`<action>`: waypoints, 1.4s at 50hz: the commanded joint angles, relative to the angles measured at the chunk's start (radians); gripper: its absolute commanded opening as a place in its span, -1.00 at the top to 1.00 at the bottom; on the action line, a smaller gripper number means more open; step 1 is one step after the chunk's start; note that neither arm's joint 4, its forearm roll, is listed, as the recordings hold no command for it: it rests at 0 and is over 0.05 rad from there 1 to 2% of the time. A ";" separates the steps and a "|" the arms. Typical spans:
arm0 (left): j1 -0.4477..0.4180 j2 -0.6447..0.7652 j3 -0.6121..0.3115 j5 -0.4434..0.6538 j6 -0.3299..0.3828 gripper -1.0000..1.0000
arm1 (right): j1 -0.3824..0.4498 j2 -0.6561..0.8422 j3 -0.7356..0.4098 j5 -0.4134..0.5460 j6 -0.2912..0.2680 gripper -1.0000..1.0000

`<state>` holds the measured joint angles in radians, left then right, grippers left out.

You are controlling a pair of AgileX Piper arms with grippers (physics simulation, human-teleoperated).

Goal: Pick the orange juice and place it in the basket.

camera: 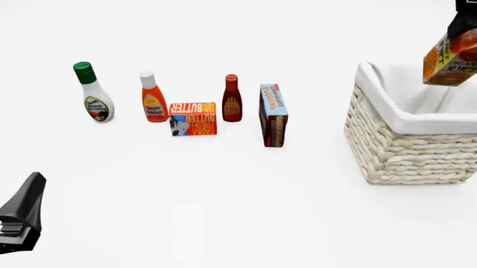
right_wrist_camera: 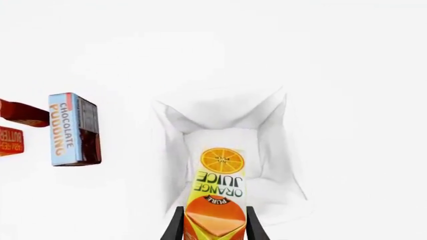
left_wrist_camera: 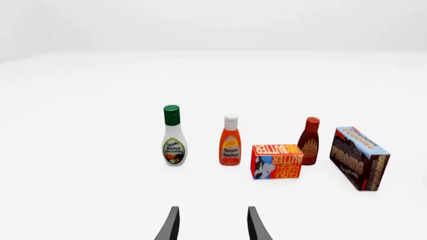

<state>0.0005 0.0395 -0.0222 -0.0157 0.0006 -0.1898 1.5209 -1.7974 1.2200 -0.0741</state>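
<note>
Overhead, the right gripper (right_wrist_camera: pixel 213 226) clamps the tall orange-and-yellow juice carton (right_wrist_camera: pixel 218 192) above the cream woven wicker basket (camera: pixel 406 146). Meanwhile the left gripper (left_wrist_camera: pixel 212 225) hangs open, empty.

Orange-yellow orange juice (right_wrist_camera: pixel 219 192), cream woven basket (camera: pixel 406 151)

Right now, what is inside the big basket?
Only white cloth lining shows inside the basket. The orange juice hangs above it in the right gripper, hiding part of the floor.
</note>
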 commanded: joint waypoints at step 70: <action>-0.002 0.047 -0.025 -0.022 0.000 -1.00 | -0.064 0.188 -0.028 0.000 0.019 1.00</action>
<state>-0.0007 0.0835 -0.0466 -0.0351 0.0008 -0.2541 1.6819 -1.8053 1.2200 -0.0695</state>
